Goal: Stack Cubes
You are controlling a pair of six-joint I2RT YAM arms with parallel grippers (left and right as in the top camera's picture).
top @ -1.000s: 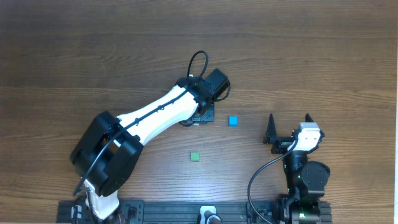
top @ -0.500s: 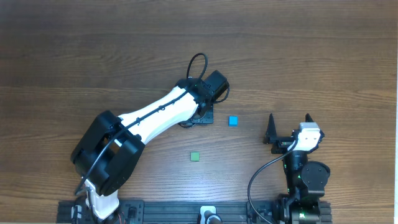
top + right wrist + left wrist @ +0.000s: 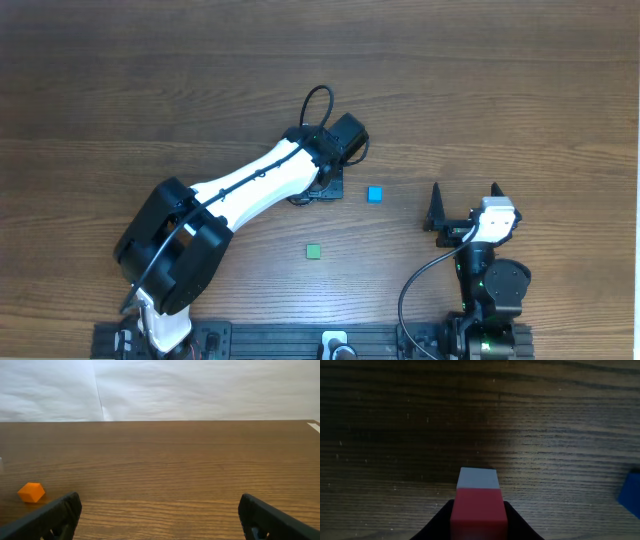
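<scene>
Left wrist: pincer around red cube

5 little cubes, each a different color
The red cube is pinched in the left gripper, over a white cube. The blue cube lies near it. The green cube and the orange cube lie apart.

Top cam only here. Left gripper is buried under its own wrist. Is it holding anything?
Observer: Yes. The left wrist view shows a red cube clamped between the left gripper fingers.
Operator: I count a blue cube and a green cube. Any others?
Observer: An orange cube sits on the table in the right wrist view, well apart from the open right gripper.
Operator: Red over anything?
Observer: A pale face shows just past the red one. It is a separate cube.
</scene>
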